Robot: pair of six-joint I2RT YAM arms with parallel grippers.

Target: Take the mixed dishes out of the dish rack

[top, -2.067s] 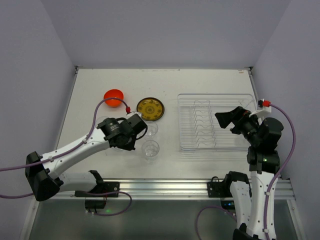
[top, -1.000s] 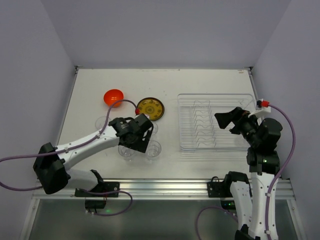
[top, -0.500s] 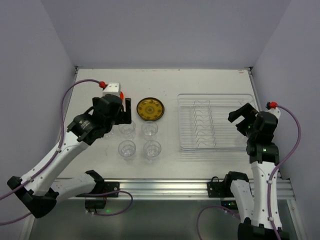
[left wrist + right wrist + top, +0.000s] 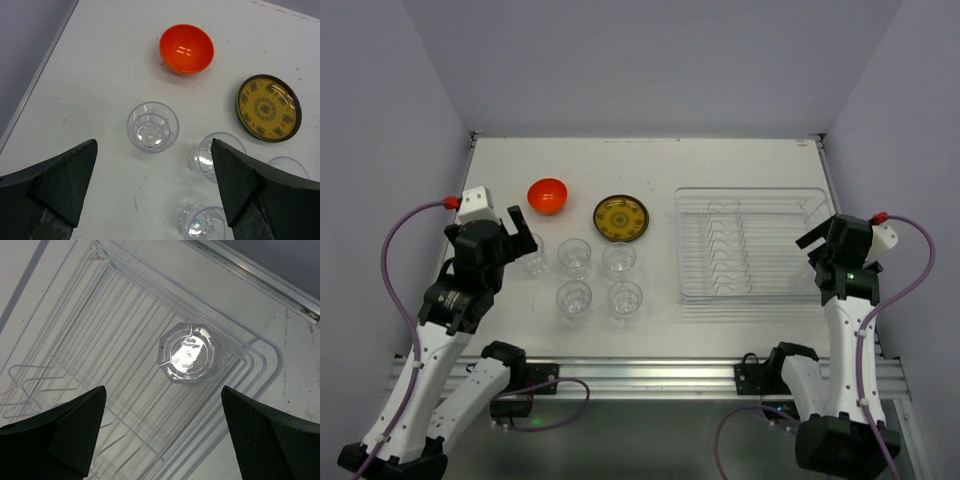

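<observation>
the left gripper (image 4: 153, 160) hangs wide open and empty over five clear cups (image 4: 574, 255) that stand close together on the table, near the orange bowl (image 4: 548, 195) and the patterned plate (image 4: 621, 218); a low sweep could topple them. in a corner of the dish rack (image 4: 692, 250) sits one upturned clear cup (image 4: 189, 354), below the open, empty right gripper (image 4: 161, 400). the cup is slick and close to the wall, so it may slip or drag the rack.

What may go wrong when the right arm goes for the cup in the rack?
1. The clear cup stands base-up in a corner of the dish rack; the open right claw may snag the rack and drag it.
2. Five cups stand close together on the table; setting another there may tip one.
</observation>
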